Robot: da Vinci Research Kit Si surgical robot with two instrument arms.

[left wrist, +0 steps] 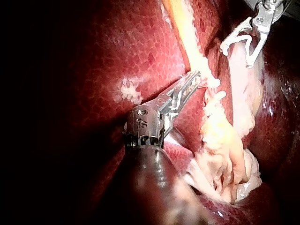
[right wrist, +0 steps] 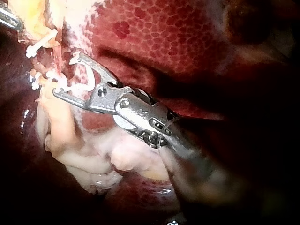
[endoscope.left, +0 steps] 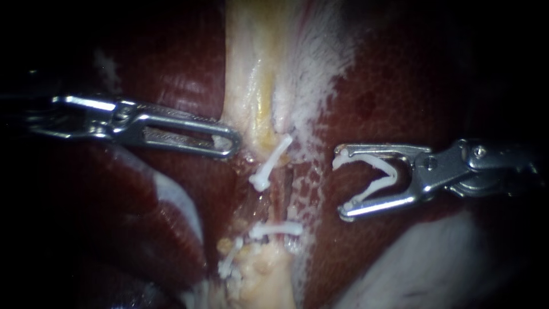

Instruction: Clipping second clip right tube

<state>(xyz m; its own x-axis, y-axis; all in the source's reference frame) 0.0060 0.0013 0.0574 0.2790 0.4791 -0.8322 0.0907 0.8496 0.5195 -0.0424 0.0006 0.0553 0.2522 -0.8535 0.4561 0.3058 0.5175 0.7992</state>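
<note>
R instrument (endoscope.left: 341, 184) jaws wide on loaded clip (endoscope.left: 389, 173), right of tube (endoscope.left: 280, 191); L instrument's (endoscope.left: 229, 143) together; we risk hitting set clips (endoscope.left: 271, 163).

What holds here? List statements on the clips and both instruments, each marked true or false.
1. The right instrument carries an open white clip. True.
2. That clip is already closed around a tube. False: it lies over the liver, to the side of the clipped tissue, with nothing inside it.
3. No clip sits on the tissue yet. False: an upper clip and a lower clip are already in place.
4. The left instrument has its tip by the pale tissue strip. True.
5. The two instruments touch. False: they are apart, with the clipped tissue between them.
</note>
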